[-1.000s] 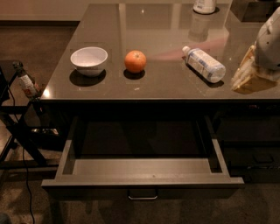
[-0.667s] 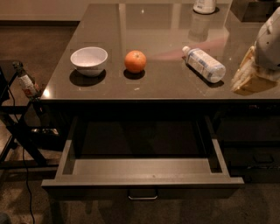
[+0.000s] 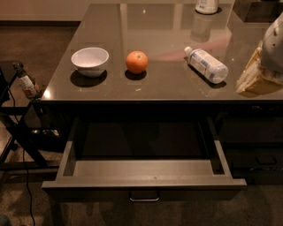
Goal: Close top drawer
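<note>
The top drawer (image 3: 142, 168) stands pulled far out from under the dark table top (image 3: 159, 86). Its grey floor and side walls show, and nothing lies in it. Its dark front faces me at the bottom, with a small metal bar handle (image 3: 144, 198) in the middle. My gripper (image 3: 273, 43) shows only as a pale rounded shape at the right edge, above the table top, well up and right of the drawer and apart from it.
On the table top are a white bowl (image 3: 89, 60), an orange (image 3: 136, 61) and a plastic bottle (image 3: 207, 65) on its side. A white container (image 3: 206, 5) stands at the back. A black stand with a cable (image 3: 18, 132) is at the left. Other dark drawer fronts (image 3: 256, 154) are at the right.
</note>
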You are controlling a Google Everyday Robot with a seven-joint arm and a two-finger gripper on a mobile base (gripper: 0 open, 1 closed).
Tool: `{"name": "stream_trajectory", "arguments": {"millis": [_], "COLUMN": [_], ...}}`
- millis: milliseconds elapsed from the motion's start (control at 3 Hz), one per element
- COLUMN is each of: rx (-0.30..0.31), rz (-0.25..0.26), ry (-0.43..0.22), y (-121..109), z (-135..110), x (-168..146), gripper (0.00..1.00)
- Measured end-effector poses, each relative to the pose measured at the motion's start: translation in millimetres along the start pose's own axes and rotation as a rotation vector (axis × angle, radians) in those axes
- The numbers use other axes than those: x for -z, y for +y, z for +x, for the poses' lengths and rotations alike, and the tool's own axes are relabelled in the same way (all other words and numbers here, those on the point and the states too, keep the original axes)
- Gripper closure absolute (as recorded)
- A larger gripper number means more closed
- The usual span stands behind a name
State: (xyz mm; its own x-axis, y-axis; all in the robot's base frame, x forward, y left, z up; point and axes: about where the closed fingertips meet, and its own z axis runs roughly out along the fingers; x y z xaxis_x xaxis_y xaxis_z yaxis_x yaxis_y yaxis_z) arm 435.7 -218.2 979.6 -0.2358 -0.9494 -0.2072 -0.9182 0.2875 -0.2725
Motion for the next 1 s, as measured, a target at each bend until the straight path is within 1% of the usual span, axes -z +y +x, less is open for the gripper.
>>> {"name": "stream_trajectory", "arguments": {"millis": [333,667,1000], "rx": [-0.038,-0.081,-0.116], "rz": [0.02,0.013,-0.005], "ry": [0.04,0.098,0.133], "y": [15.8,42.0,61.1], "z": [14.6,36.9,54.7], "x": [-3.7,-18.0,-31.9], "gripper": [1.0,1.0,1.0]}}
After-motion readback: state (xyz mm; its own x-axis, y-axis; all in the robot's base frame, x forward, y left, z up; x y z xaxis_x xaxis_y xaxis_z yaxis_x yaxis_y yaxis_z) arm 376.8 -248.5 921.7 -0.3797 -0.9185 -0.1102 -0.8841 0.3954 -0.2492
